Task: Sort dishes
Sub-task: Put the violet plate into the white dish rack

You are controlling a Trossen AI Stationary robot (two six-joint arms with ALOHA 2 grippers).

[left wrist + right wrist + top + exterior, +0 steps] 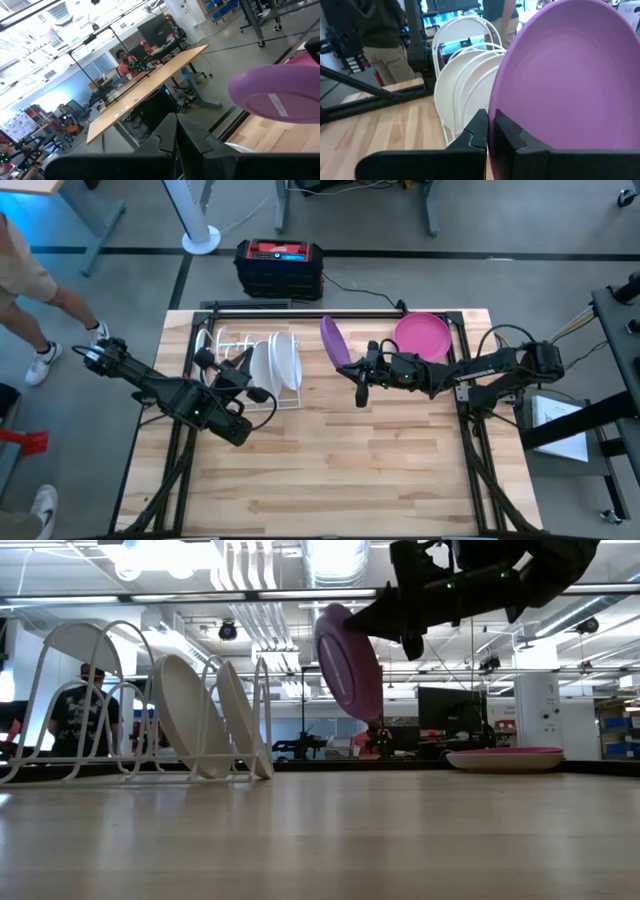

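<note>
From above, the right gripper [352, 367] is pinching a purple plate [333, 341] on edge, at three o'clock of the rack [222, 340], where two white plates [275, 363] are already standing.

Low down, that plate is hanging clear of the table [320, 840], with a magenta bowl [505, 757] waiting at its four o'clock.

At the left wrist, the left gripper [176, 131] is sitting closed and empty.

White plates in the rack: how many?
2 visible: both white plates stand on edge side by side in the white wire rack, at its right end. More could be hidden behind them.
</note>
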